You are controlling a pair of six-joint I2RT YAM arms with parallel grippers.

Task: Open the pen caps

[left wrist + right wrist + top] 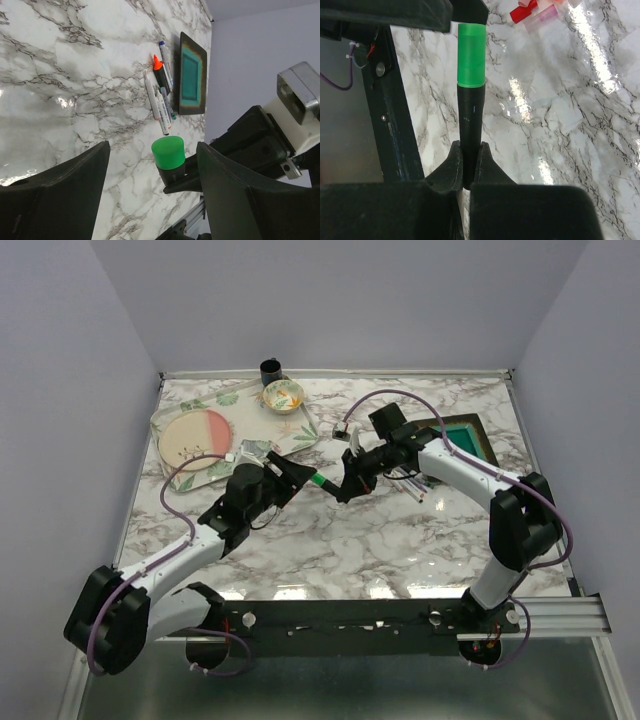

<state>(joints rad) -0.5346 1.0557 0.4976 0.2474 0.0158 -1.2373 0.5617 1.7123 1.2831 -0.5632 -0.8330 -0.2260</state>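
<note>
My right gripper (470, 152) is shut on the black body of a thick highlighter (470, 117), held above the marble table. The highlighter's green cap (471, 52) is on and points toward my left arm. In the left wrist view the green cap (168, 152) sits between the spread fingers (75, 185) of my left gripper (153, 147), which is open, with a gap on each side. From above, the green cap (322, 481) lies between the left gripper (292, 476) and the right gripper (350, 482). More pens (159, 92) lie on the table, one with an orange end (157, 62).
Loose red (522, 12) and pink (540, 17) caps lie on the marble. A dark tray with a green inside (470, 432) stands at the right, the pens (412, 482) beside it. At the back left are a patterned tray (300, 435) with a plate (195, 438), a bowl (283, 395) and a dark cup (271, 369).
</note>
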